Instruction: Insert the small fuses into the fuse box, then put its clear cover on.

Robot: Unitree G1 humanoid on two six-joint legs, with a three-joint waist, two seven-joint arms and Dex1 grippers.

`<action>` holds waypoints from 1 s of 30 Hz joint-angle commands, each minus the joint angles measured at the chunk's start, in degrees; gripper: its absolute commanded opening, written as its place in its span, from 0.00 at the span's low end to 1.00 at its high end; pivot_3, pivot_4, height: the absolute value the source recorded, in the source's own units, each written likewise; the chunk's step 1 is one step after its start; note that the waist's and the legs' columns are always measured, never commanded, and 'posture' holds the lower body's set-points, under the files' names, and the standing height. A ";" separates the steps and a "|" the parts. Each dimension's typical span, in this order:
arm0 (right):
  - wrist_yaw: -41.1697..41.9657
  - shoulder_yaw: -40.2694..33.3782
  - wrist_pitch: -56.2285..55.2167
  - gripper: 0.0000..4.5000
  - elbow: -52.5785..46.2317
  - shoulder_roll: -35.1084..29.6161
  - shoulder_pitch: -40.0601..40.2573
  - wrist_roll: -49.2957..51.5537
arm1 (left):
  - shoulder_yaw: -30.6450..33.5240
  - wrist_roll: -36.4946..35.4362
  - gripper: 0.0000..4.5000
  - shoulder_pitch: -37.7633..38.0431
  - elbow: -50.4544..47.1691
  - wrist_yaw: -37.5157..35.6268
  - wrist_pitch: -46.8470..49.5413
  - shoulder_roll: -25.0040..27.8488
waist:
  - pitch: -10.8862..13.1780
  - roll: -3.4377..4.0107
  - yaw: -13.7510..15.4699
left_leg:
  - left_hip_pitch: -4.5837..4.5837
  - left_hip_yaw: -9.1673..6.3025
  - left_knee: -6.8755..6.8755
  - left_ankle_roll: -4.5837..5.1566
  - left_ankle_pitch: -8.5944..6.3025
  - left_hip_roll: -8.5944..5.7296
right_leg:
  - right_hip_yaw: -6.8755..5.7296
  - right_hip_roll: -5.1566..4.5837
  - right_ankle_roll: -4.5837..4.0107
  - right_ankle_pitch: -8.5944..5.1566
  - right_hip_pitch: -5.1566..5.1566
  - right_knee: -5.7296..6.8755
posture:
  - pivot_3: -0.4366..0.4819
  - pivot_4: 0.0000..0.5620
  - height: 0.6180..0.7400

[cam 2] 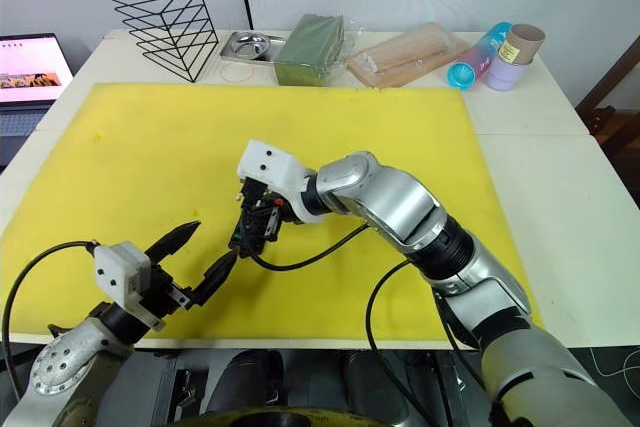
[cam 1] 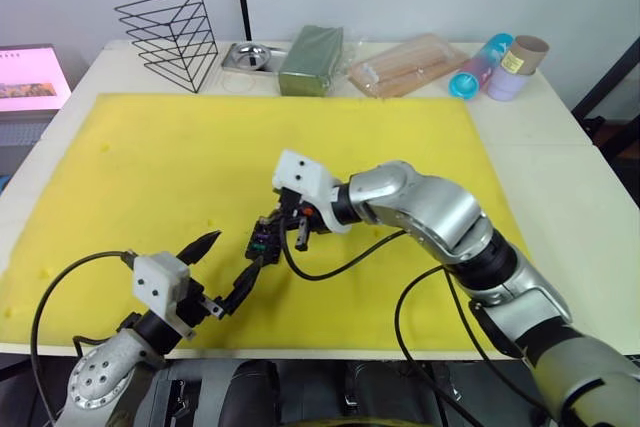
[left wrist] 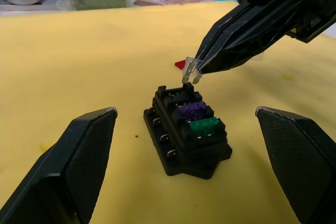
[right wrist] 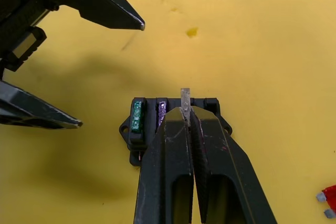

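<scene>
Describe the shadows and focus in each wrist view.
Left wrist view: small black rectangular fuse box sharp with a soft shadow, far clutter blurred. Right wrist view: right gripper near-camera fingers slightly soft; dark shadows on the yellow foam mat beneath the left gripper.

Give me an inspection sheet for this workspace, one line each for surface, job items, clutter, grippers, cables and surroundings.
Surface: yellow mat on a pale table.
Job's things: fuse box upright on the mat, green fuse and purple fuse seated; pale grey fuse held just above an empty slot; red fuse lying on the mat behind the box; clear cover nothing seen.
Clutter: wire rack, metal dish, dark-green block, packet of sticks, tubes along the far edge.
Grippers: right gripper shut on the grey fuse; left gripper open beside the box.
Cables: black cables looping off both arms.
Surroundings: laptop screen at left.
</scene>
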 commanded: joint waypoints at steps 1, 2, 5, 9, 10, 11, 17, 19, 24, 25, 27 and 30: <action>-0.62 -0.37 0.09 0.01 -0.66 1.02 -0.58 -0.71 | 0.50 -1.36 1.00 0.30 -1.76 0.41 -0.42 -0.49 | 0.00 0.00 0.00 | 0.00 0.00 0.00 0.00 0.00 0.00 | 0.00 0.00 0.00 0.00 0.00 0.00 | 0.48 0.27 1.00; -0.68 -0.30 0.07 0.01 -0.51 1.12 -0.54 -0.89 | 0.53 -1.47 1.00 0.36 -1.87 0.50 -0.35 -0.55 | 0.00 0.00 0.00 | 0.00 0.00 0.00 0.00 0.00 0.00 | 0.00 0.00 0.00 0.00 0.00 0.00 | 0.48 0.27 1.00; -0.69 -0.12 -0.13 0.01 -0.02 1.36 -0.56 -1.38 | 0.64 -1.26 1.00 0.37 -1.54 0.23 -0.63 -0.27 | 0.00 0.00 0.01 | 0.00 0.00 0.00 0.00 0.00 0.00 | 0.00 0.00 0.00 0.00 0.00 0.00 | 0.48 0.27 1.00; -0.36 0.37 -0.15 0.01 0.16 1.35 -0.43 -1.78 | 0.73 -1.21 1.00 0.31 -1.33 0.41 -0.82 -0.35 | 0.00 0.00 0.01 | 0.00 0.00 0.00 0.00 0.00 0.00 | 0.00 0.00 0.00 0.00 0.00 0.00 | 0.48 0.27 1.00; -0.36 0.40 -0.12 0.01 0.07 1.37 -0.33 -1.80 | 0.76 -1.13 1.00 0.47 -1.34 0.44 -0.89 -0.37 | 0.00 0.00 0.01 | 0.00 0.00 0.00 0.00 0.00 0.00 | 0.00 0.00 0.00 0.00 0.00 0.00 | 0.48 0.27 1.00; -0.34 0.44 0.00 0.01 0.03 1.39 -0.23 -1.81 | 0.85 -1.15 1.00 0.63 -1.35 0.48 -0.97 -0.42 | 0.00 0.00 0.01 | 0.00 0.00 0.00 0.00 0.00 0.00 | 0.00 0.00 0.00 0.00 0.00 0.00 | 0.48 0.27 1.00; -0.62 0.44 1.13 0.01 0.00 1.75 0.42 -1.70 | 1.12 -0.83 1.00 1.16 -1.11 0.13 -2.04 -0.30 | 0.00 0.00 -0.01 | 0.00 0.00 -0.01 0.00 0.00 0.00 | 0.00 0.00 -0.01 0.00 0.00 0.00 | 0.48 0.27 1.00; -0.77 0.55 1.17 0.01 -0.10 1.78 0.56 -1.90 | 1.18 -0.74 1.00 1.10 -0.91 0.13 -2.32 -0.24 | 0.00 0.00 0.00 | 0.00 0.00 -0.01 0.00 0.00 0.00 | 0.00 0.00 -0.01 0.00 0.00 0.00 | 0.48 0.27 1.00; -1.03 0.50 1.55 0.01 -0.20 1.97 0.69 -2.00 | 1.18 -0.91 1.00 1.05 -0.82 -0.04 -2.41 -0.09 | 0.00 0.00 0.00 | 0.00 0.00 -0.01 0.00 0.00 0.00 | 0.00 -0.01 -0.01 0.00 0.00 0.00 | 0.48 0.27 1.00; -1.08 0.55 1.50 0.01 -0.18 1.96 0.75 -2.08 | 1.16 -0.91 1.00 1.13 -0.85 -0.10 -2.40 -0.05 | 0.00 0.00 0.00 | 0.00 0.00 -0.01 0.00 0.00 0.00 | 0.00 -0.01 -0.01 0.00 0.00 0.00 | 0.48 0.27 1.00; -1.21 0.60 1.40 0.01 -0.06 1.99 0.84 -2.23 | 1.13 -0.97 1.00 1.20 -0.92 -0.16 -2.34 -0.01 | 0.00 0.00 0.00 | 0.00 0.00 -0.01 0.00 0.00 0.00 | 0.00 -0.01 -0.01 0.00 0.00 0.00 | 0.48 0.27 1.00; -1.53 0.58 1.13 0.01 0.20 2.11 1.01 -2.52 | 1.11 -1.04 1.00 1.24 -1.04 -0.17 -2.23 0.01 | 0.00 0.00 0.00 | 0.00 0.00 -0.01 0.00 0.00 0.00 | 0.00 0.00 -0.01 0.00 0.00 0.00 | 0.48 0.27 1.00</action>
